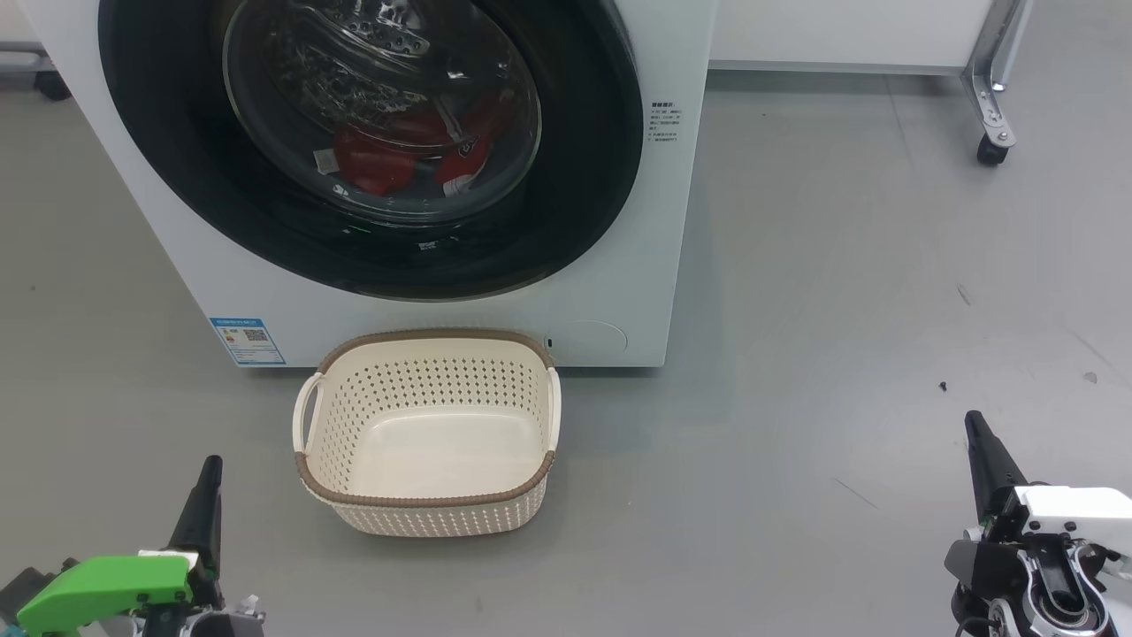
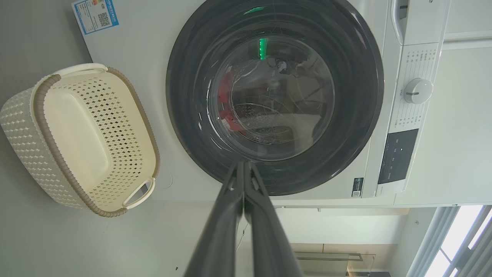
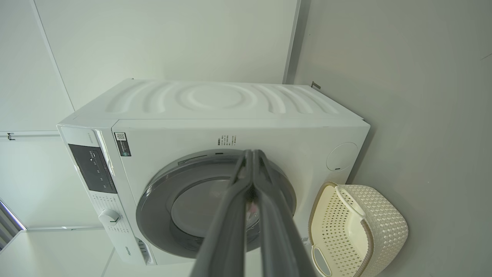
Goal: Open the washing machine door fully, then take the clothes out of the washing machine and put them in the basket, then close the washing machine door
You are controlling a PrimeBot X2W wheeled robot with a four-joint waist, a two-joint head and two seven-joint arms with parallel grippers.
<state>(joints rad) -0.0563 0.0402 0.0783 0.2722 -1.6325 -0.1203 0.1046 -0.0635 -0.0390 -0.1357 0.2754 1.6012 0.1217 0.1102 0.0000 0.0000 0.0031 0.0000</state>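
Note:
The white washing machine [image 1: 619,301] stands ahead with its black-rimmed round door [image 1: 566,203] shut flat against the front. Through the glass bowl I see the red clothes [image 1: 380,159] lying low in the drum. The cream basket [image 1: 424,349] sits empty on the floor right in front of the machine. My left gripper [image 1: 210,467] is at the lower left, shut and holding nothing. My right gripper [image 1: 975,425] is at the lower right, also shut and empty. Both are well short of the door, which also shows as a dark ring [image 2: 346,57] [image 3: 153,196] in each wrist view, with the basket [image 2: 42,96] [image 3: 388,215] beside it.
Grey floor [image 1: 840,310] spreads to the right of the machine. A metal frame leg on a caster [image 1: 992,146] stands at the far right by a white wall panel. A blue label [image 1: 248,341] marks the machine's lower left corner; its control panel and knob [image 2: 417,91] lie beyond the door.

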